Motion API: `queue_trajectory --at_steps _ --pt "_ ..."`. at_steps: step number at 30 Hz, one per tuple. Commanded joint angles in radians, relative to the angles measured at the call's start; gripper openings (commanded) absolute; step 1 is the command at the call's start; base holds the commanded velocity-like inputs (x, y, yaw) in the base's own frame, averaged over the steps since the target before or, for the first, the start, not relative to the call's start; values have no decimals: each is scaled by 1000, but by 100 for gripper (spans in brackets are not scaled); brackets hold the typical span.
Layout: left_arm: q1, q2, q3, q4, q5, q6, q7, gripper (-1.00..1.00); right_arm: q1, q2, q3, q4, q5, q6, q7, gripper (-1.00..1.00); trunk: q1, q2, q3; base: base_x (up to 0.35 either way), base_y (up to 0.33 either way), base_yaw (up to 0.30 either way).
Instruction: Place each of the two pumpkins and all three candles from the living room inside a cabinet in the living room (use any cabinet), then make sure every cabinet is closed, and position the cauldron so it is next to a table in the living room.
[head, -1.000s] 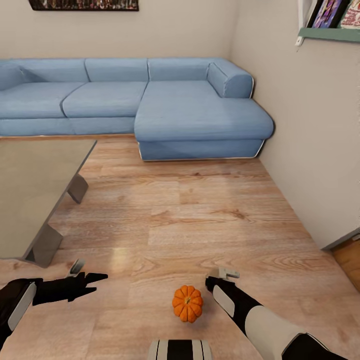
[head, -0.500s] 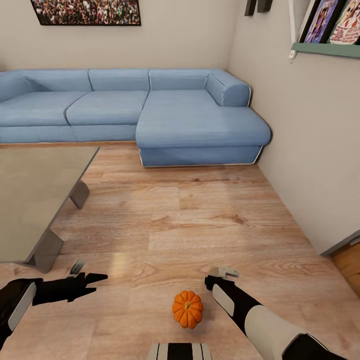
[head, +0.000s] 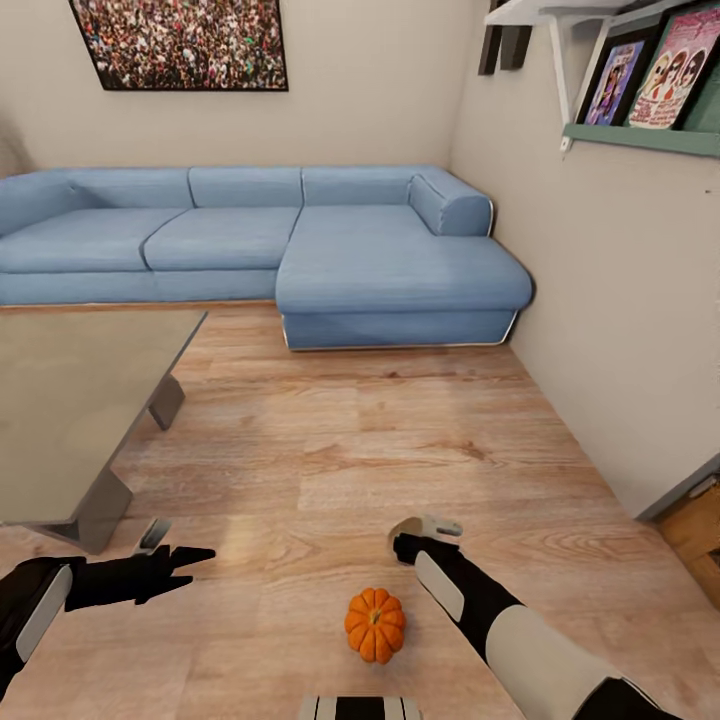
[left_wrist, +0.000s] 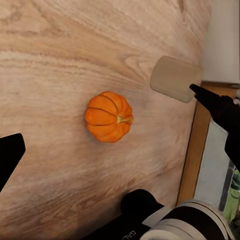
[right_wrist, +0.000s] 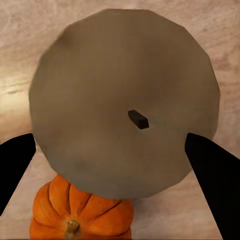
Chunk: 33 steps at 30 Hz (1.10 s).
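Right claw (head: 425, 527) clamped on a candle (right_wrist: 125, 102), left claw (head: 185, 560) spread empty, pumpkin (head: 375, 625) on floor

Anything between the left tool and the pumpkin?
Nothing: bare wood floor between the left tool and the pumpkin, in the head view. The right tool, holding a candle, sits on the pumpkin's other side.
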<state>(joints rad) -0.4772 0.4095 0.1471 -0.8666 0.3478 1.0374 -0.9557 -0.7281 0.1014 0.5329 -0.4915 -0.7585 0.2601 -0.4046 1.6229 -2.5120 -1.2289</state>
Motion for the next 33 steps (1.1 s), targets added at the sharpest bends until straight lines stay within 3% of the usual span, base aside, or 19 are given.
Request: queue_trajectory --at_steps 1,26,33 --pt "0 0 0 0 0 0 0 100 0 0 0 -3 -1 1 -1 -100 0 0 4 -63 0 0" --pt "0 0 1 0 -1 0 0 100 0 0 -4 -8 -4 0 0 -100 -12 6 101 -44 5 0" --pt "0 0 1 0 -1 0 0 100 1 0 -2 -9 -4 -1 0 -100 -15 8 128 -184 0 0"
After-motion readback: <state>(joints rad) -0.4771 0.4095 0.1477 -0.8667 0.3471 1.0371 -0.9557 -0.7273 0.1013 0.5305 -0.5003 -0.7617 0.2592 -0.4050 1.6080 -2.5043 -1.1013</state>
